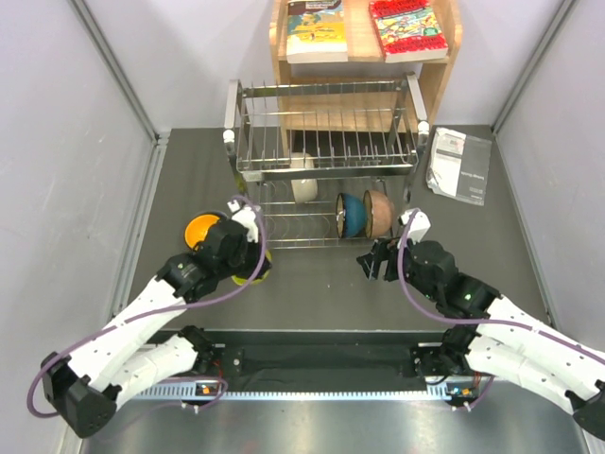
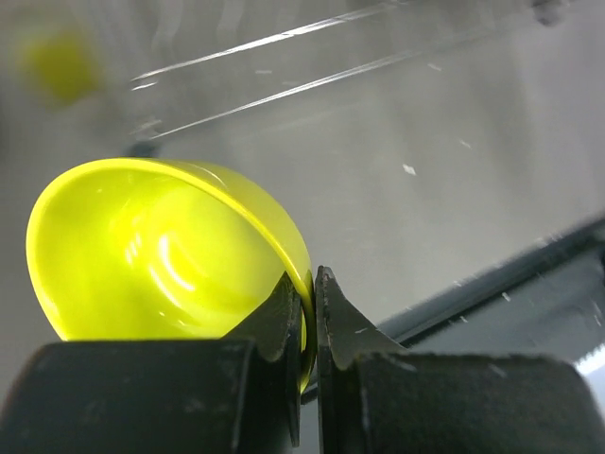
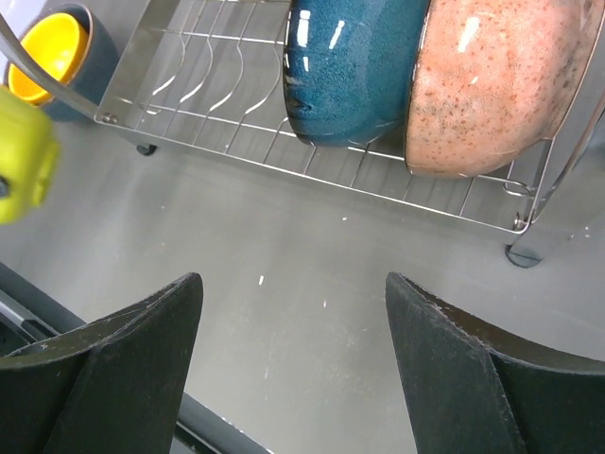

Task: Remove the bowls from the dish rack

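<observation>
We see a grey table (image 1: pixel 321 279) with the two arms fixed at its near edge. At the far side stands a wooden shelf (image 1: pixel 437 85) with books (image 1: pixel 317 28) on top. In front of the shelf stands the dish rack (image 1: pixel 326 123), made of silver wire, with two levels.

On the lower level of the rack three bowls stand on their edge. A cream-white bowl (image 1: pixel 304 187) is near the middle. More to the right a teal-blue bowl (image 3: pixel 350 66) and a pinkish speckled bowl (image 3: pixel 492 85) stand close side by side; we cannot tell if they touch.

On the table at the left of the rack lies an orange bowl (image 1: pixel 201 229). In the right wrist view it sits inside a larger grey-blue bowl (image 3: pixel 95 47).

Just beside these two, in front of the left corner of the rack, is the yellow bowl (image 2: pixel 161 255). The left gripper (image 2: pixel 308 288) pinches its rim between jaws that are nearly pressed together, and the bowl is tilted with its inside toward the wrist camera. We cannot tell if it touches the table.

The right gripper (image 3: pixel 293 284) hangs over the bare table in front of the teal-blue and pinkish bowls. Its jaws are spread wide and hold nothing.

A paper booklet (image 1: pixel 460 165) lies on the table at the right of the rack.
</observation>
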